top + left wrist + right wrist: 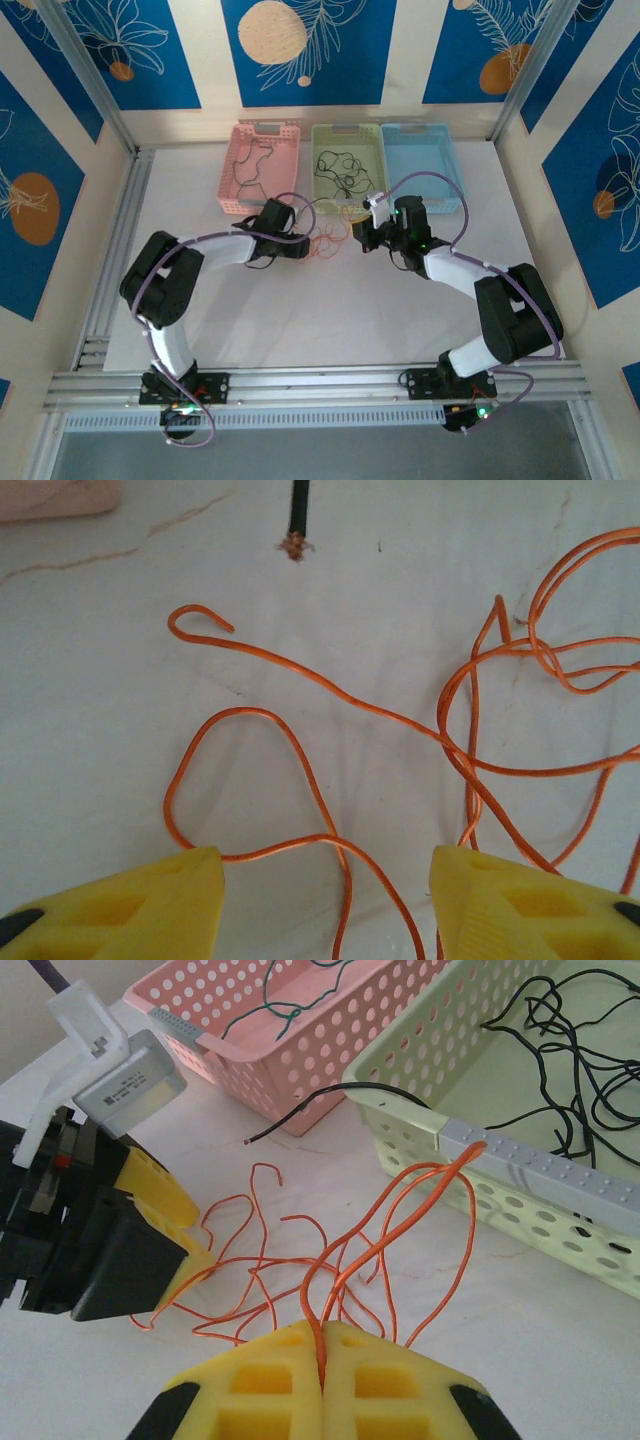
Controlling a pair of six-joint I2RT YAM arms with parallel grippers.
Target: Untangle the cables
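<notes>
White table point(300, 320) | 3 baskets point(347, 128) | 1 orange cable point(247, 711) | left tool point(325, 865) spread | right tool point(322, 1338) clamping it

Orange cable point(350, 700) looped loosely on table point(300, 320); black cables point(556, 1022) tangled in green basket point(600, 1250).

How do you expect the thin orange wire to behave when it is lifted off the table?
Probably floppy yet springy: the orange wire lies in loose loops that hold their curve. Likely very light, being so thin. Its crossing loops may snag and drag along together if the right gripper, shut on it, pulls.
</notes>
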